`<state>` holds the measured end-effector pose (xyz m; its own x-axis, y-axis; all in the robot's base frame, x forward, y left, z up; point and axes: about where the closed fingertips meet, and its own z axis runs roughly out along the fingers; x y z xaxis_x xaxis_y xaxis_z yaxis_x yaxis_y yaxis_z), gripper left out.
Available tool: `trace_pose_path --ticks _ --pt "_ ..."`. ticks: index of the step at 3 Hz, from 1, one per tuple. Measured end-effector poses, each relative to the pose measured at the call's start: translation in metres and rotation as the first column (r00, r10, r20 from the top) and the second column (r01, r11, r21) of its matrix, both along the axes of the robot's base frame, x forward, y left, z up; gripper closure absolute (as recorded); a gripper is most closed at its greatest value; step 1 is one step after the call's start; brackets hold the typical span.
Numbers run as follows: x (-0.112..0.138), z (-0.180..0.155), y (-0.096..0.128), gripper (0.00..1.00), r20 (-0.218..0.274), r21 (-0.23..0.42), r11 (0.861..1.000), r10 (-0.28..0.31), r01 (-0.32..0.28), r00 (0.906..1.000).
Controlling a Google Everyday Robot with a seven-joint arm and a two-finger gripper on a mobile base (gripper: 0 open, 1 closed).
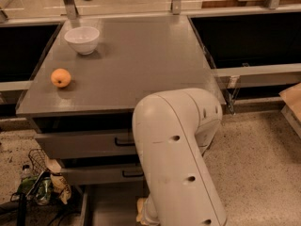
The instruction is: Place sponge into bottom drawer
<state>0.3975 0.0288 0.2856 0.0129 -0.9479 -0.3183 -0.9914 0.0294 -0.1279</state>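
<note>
The bottom drawer (110, 206) stands pulled open at the foot of the grey cabinet, its flat grey inside showing at the lower edge. A small corner of the pale yellow sponge (140, 208) shows over the drawer, right beside the lower end of my white arm (174, 164). My gripper (147, 215) is down there at the arm's end, almost wholly hidden by the forearm, close against the sponge.
On the cabinet top (141, 65) a white bowl (82, 39) stands at the back left and an orange fruit (61, 77) lies near the left edge. Two shut upper drawers (84, 145) have black handles. Cables and clutter (40, 185) lie on the floor at left.
</note>
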Motion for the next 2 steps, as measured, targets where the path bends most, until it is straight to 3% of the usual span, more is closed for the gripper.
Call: trace_pose_path --ticks 1,2 --pt "-0.002 -0.014 -0.005 1.0 -0.023 0.006 1.0 -0.007 0.007 0.9997" --pt "-0.007 -0.047 -0.024 1.0 -0.095 0.043 0.998 -0.043 0.047 0.9946"
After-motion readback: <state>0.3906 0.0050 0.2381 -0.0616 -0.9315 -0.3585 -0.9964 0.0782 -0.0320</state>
